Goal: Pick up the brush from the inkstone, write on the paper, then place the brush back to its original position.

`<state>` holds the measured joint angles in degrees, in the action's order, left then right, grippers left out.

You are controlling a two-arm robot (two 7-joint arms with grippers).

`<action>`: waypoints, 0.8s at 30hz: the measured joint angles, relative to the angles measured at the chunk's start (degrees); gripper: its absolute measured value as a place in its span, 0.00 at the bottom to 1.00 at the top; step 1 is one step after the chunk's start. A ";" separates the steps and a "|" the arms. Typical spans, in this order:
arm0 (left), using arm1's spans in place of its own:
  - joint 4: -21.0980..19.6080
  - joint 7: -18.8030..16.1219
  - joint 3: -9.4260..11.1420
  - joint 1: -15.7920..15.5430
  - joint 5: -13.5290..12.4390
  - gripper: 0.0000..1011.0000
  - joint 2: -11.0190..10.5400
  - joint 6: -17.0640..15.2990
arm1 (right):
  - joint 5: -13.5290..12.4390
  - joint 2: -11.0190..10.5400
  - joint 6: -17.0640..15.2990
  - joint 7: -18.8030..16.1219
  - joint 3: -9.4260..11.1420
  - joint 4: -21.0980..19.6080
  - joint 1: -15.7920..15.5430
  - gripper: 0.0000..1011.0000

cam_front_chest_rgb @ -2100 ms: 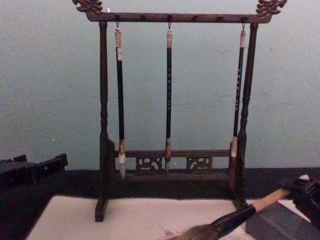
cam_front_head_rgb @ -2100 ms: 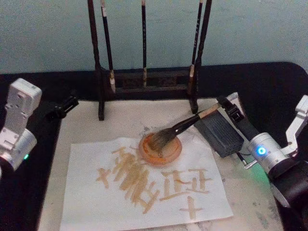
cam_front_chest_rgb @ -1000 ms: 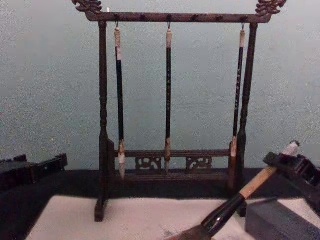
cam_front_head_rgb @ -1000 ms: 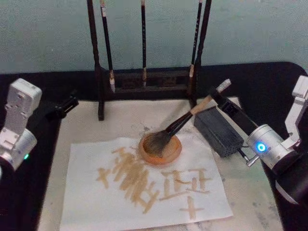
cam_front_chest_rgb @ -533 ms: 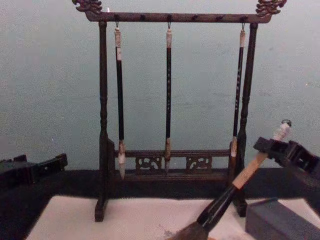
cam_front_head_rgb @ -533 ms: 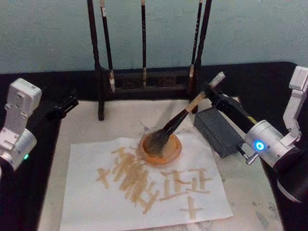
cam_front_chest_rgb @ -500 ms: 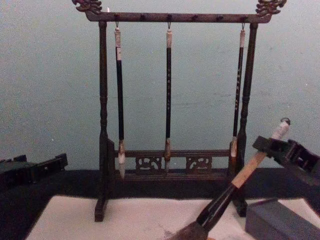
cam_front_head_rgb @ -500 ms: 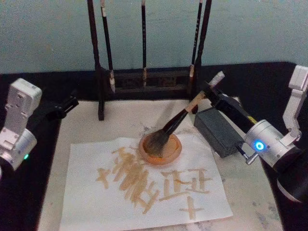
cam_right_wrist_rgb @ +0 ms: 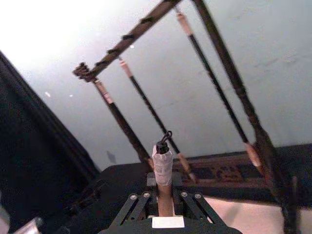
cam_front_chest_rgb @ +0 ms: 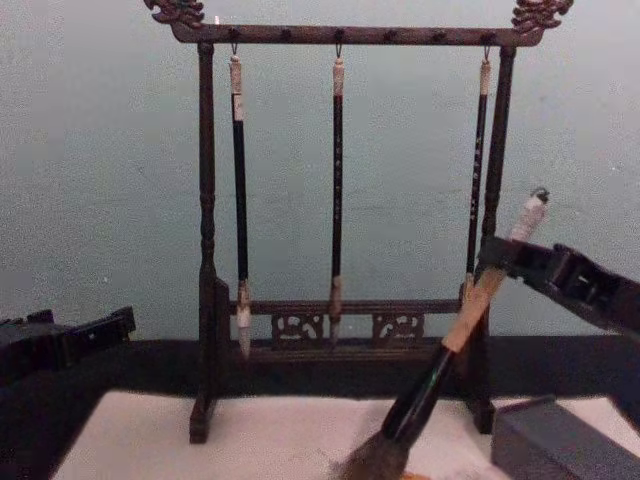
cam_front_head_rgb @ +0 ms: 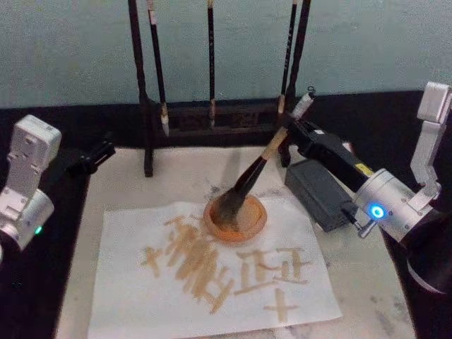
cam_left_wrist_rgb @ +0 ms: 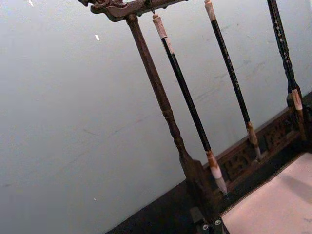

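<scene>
Brush [cam_front_head_rgb: 253, 173] is clamped high by the right tool [cam_front_head_rgb: 290, 132], bristles in the orange dish [cam_front_head_rgb: 258, 224]; dish may be tipped if dragged.

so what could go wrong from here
1. The right gripper holds the brush high, near its cap, close to the rack; swinging could knock it.
2. The bristles sit in the dish on the paper; dragging might shift or spill it.
The left gripper idles far left.
</scene>
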<state>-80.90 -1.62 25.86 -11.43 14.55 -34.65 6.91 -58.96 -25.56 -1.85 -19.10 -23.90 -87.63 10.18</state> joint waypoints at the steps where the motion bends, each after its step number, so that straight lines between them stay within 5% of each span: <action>1: 0.00 0.00 0.00 0.00 0.00 0.99 0.00 0.00 | 0.52 -0.20 -0.11 -0.17 -0.12 -0.62 -0.07 0.19; 24: 0.00 0.00 0.00 0.00 0.00 0.99 0.00 0.00 | 11.89 -4.44 -0.23 -3.53 -2.09 -10.00 -0.95 0.19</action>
<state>-80.90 -1.62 25.86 -11.43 14.55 -34.64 6.91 -47.07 -30.01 -2.08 -22.63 -25.99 -97.64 9.23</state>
